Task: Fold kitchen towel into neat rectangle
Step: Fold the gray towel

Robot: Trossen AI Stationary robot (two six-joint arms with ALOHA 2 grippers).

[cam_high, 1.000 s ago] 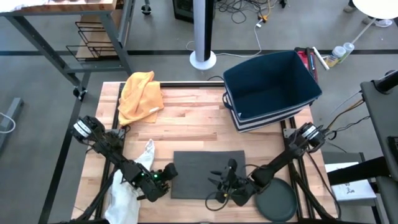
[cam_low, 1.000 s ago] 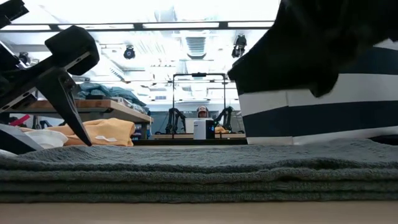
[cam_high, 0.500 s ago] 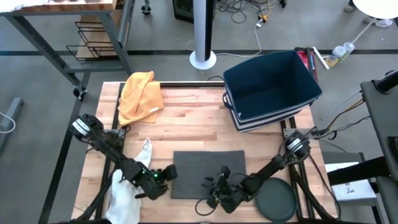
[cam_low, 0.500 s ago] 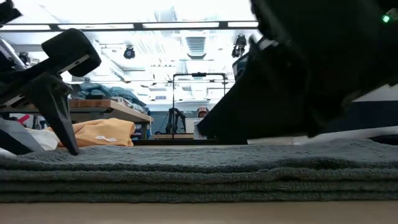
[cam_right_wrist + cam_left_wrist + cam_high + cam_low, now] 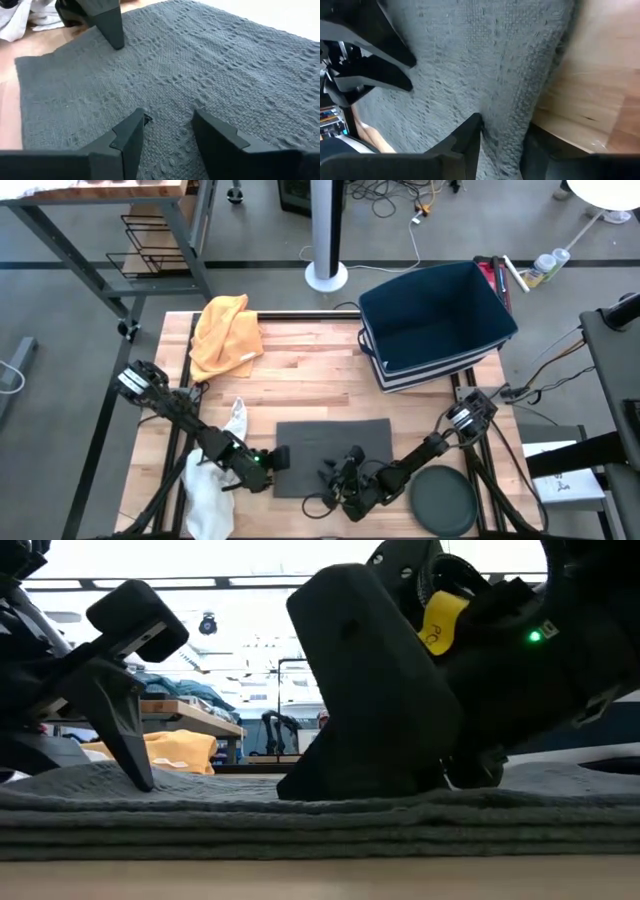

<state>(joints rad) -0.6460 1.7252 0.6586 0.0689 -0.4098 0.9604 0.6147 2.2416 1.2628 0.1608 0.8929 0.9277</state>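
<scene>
Two grippers: left gripper (image 5: 272, 466) pinching the towel's left edge; right gripper (image 5: 337, 478) fingers apart, pressing on top.
Grey towel (image 5: 335, 442): soft, limp, light; best lifted by edges.

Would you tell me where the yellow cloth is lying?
In the high view, the yellow cloth lies bunched at the table's far left corner, left of the blue bin.

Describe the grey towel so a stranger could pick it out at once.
On the wooden table, look at the near edge, between the two arms. The dark grey folded towel lies flat there as a rectangle, unlike the crumpled yellow cloth and white cloth.
</scene>
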